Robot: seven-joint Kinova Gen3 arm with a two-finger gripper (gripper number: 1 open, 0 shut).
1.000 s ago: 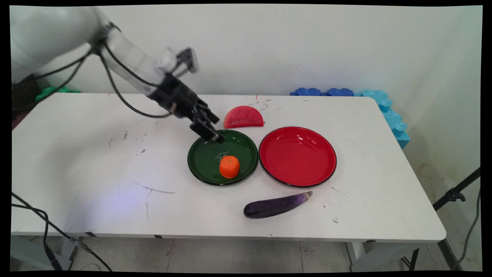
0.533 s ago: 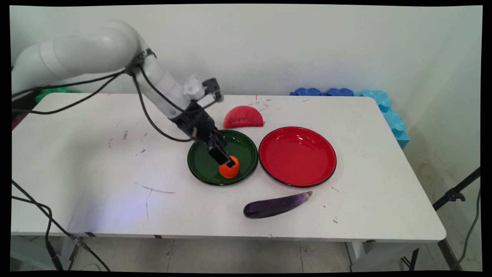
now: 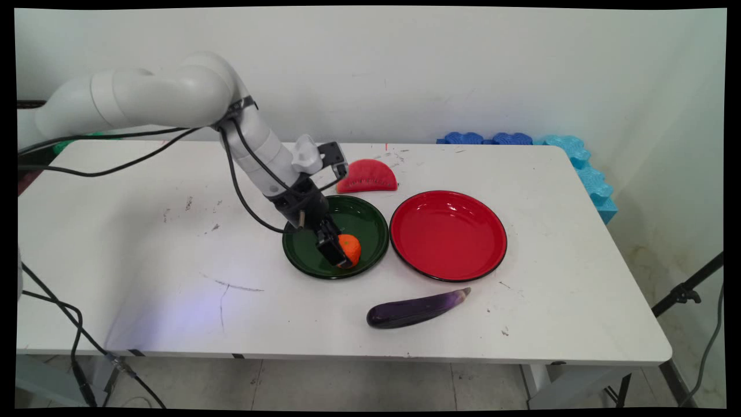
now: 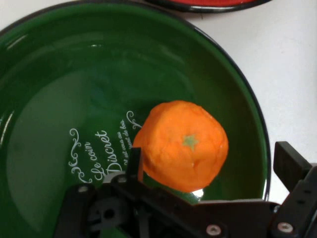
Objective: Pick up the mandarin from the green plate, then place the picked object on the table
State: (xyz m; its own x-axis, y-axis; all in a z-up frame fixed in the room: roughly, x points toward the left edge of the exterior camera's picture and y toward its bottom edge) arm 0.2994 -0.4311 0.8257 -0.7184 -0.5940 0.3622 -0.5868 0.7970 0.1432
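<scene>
Black two-finger gripper (image 3: 338, 255) (image 4: 208, 171) low over round dark-green plate (image 3: 307, 255) (image 4: 59, 89), fingers spread wide astride round orange toy fruit (image 3: 351, 248) (image 4: 182, 145). Round red plate (image 3: 448, 234) at 3 o'clock, glossy purple eggplant (image 3: 415, 308) at 5, on white surface (image 3: 145, 231).

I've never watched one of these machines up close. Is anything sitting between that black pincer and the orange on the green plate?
Nothing visible does. The pincer is open right at the orange, one finger on either side of it, inside the green plate. The watermelon slice, red plate and eggplant all lie off to the sides.
</scene>
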